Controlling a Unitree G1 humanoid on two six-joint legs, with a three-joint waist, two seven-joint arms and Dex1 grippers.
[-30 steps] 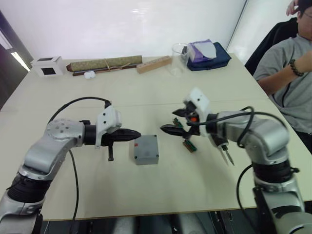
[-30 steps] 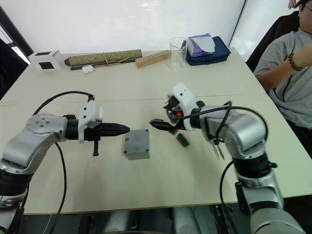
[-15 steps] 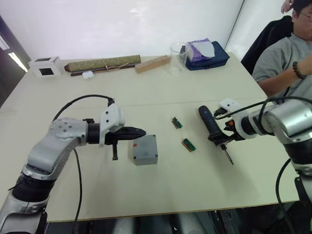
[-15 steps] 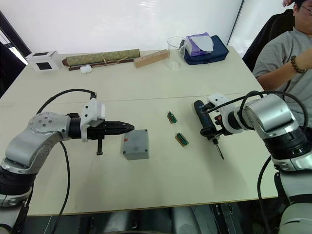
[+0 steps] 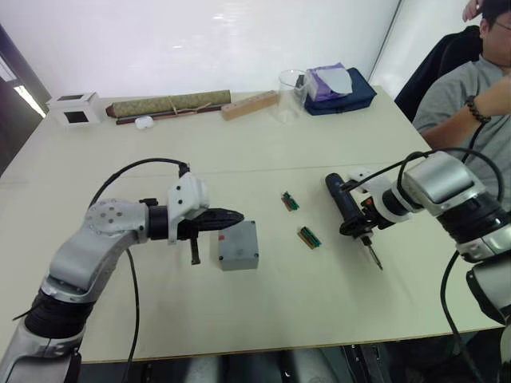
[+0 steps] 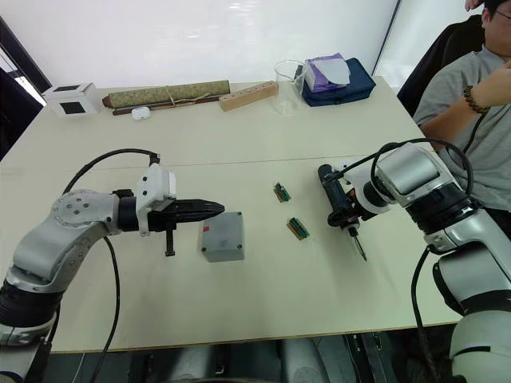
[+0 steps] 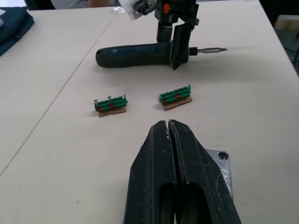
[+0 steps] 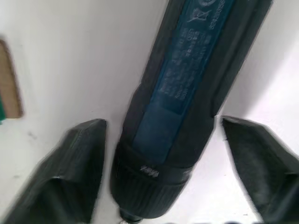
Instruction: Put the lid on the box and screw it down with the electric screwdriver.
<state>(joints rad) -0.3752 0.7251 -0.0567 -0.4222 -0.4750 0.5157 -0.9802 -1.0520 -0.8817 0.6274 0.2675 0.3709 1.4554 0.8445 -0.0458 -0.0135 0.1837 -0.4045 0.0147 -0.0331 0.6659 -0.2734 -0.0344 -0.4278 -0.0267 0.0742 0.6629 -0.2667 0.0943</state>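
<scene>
The grey box (image 5: 239, 260) sits mid-table with the lid (image 5: 238, 241) lying flat on it, a small red mark on top. My left gripper (image 5: 238, 215) is shut and empty, its tip hovering just over the lid's left edge; the left wrist view shows its closed fingers (image 7: 168, 172) above a corner of the lid (image 7: 218, 162). The electric screwdriver (image 5: 345, 201) lies on the table to the right, bit pointing toward me. My right gripper (image 8: 161, 123) is open and straddles the screwdriver (image 8: 187, 88), one finger on each side, near the bit end.
Two small green terminal blocks (image 5: 289, 200) (image 5: 309, 237) lie between box and screwdriver. Along the far edge stand a white cube (image 5: 76, 108), a rolled olive bundle (image 5: 169, 104), a wooden block (image 5: 251, 104), a clear cup (image 5: 292, 86) and a navy pouch (image 5: 342, 86). A person (image 5: 471, 96) sits at the right.
My right gripper swung from near the green blocks out to the right and came down astride the screwdriver. The left gripper has barely moved. The camera shifted slightly.
</scene>
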